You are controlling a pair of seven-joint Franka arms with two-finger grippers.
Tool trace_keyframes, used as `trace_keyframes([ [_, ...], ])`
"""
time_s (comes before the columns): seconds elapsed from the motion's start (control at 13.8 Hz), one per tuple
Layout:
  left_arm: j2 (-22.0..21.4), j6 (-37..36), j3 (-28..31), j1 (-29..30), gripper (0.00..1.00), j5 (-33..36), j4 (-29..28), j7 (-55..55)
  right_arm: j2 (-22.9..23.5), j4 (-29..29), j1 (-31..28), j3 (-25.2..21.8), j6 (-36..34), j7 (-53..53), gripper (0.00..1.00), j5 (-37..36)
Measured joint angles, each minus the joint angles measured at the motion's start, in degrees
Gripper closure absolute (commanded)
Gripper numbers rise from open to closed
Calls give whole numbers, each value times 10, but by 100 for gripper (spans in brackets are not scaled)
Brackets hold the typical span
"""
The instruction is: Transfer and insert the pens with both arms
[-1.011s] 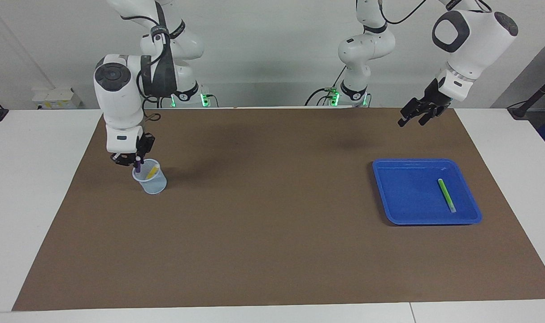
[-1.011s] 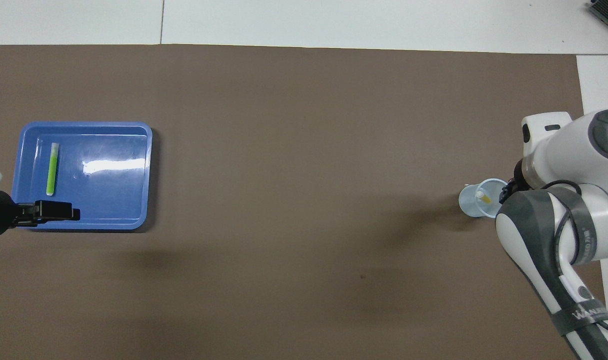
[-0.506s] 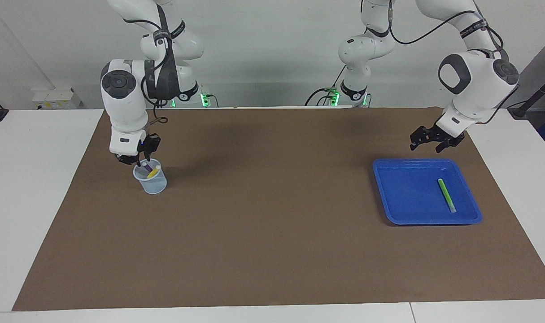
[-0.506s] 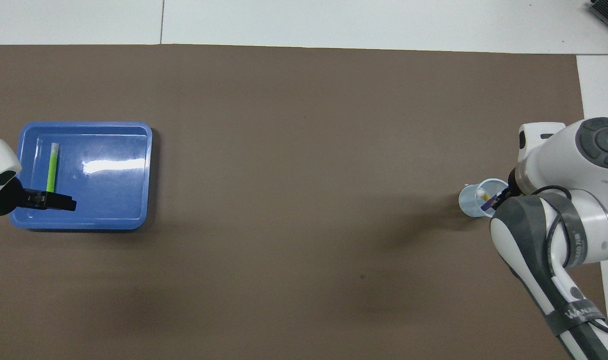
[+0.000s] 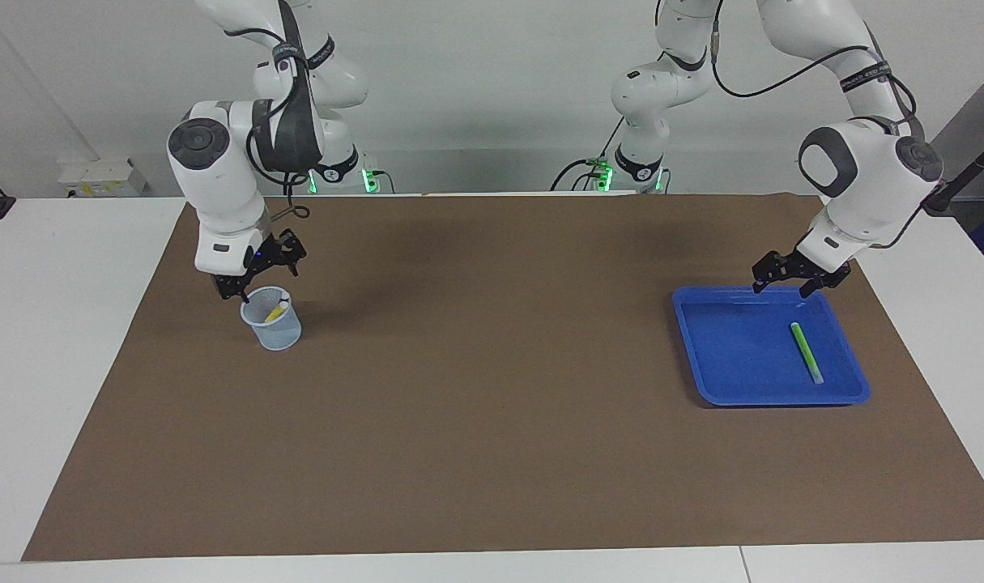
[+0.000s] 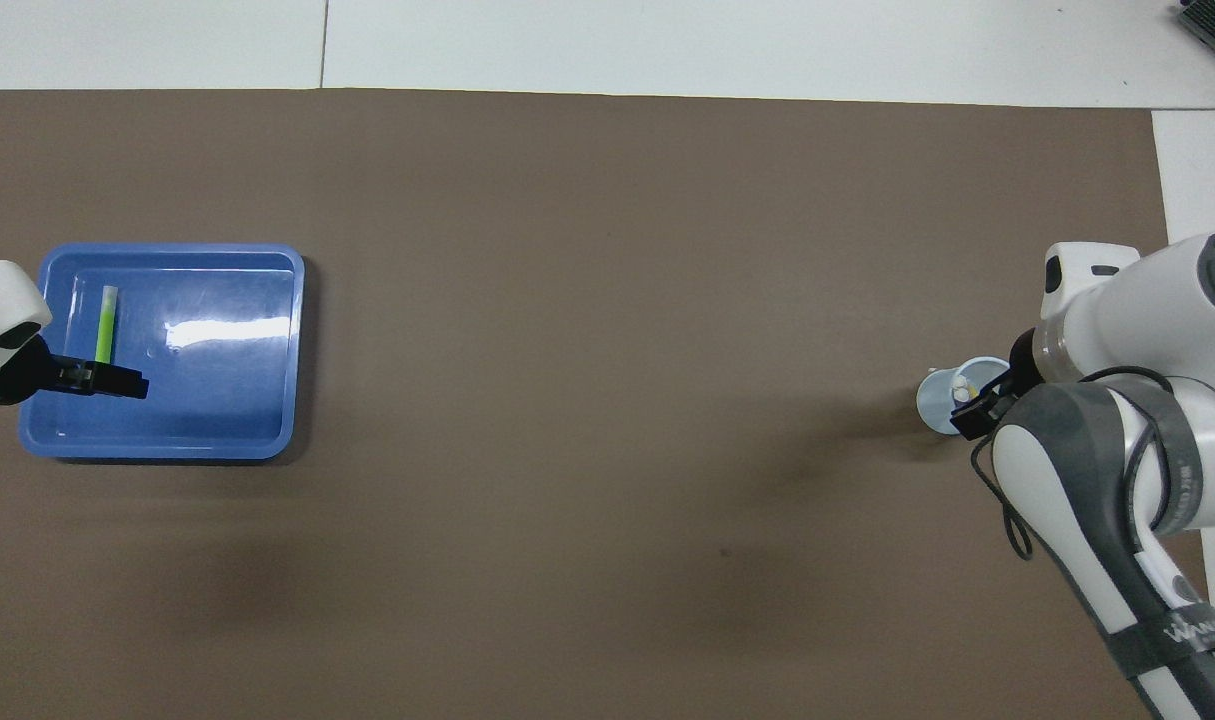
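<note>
A bright green pen [image 5: 806, 353] lies in the blue tray [image 5: 771, 400] at the left arm's end; it also shows in the overhead view [image 6: 105, 325], as does the tray [image 6: 167, 450]. My left gripper [image 5: 781, 287] is open and empty, low over the tray's edge nearest the robots [image 6: 117, 380]. A yellow pen [image 5: 277, 310] leans in the clear cup [image 5: 274, 328] at the right arm's end. The purple pen is down in the cup, mostly hidden. My right gripper [image 5: 261, 271] is open and empty just above the cup's rim [image 6: 977, 410].
A brown mat [image 5: 492, 437] covers the table's middle, with white table [image 5: 62, 340] at both ends. A socket box [image 5: 103, 178] sits by the wall beside the right arm's end.
My right gripper let the purple pen drop into the cup, then tilted away. My left gripper came down from high above the mat to the tray's edge.
</note>
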Motion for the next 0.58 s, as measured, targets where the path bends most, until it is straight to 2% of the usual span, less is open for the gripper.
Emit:
trace_keyframes([
  [0.29,47,33,0,10,0,21,22,7,-10,2,13,4,-6,0,0,23],
  [0.58,62,36,-3,10,0,22,28,8,-14,7,24,5,-6,0,0,30],
])
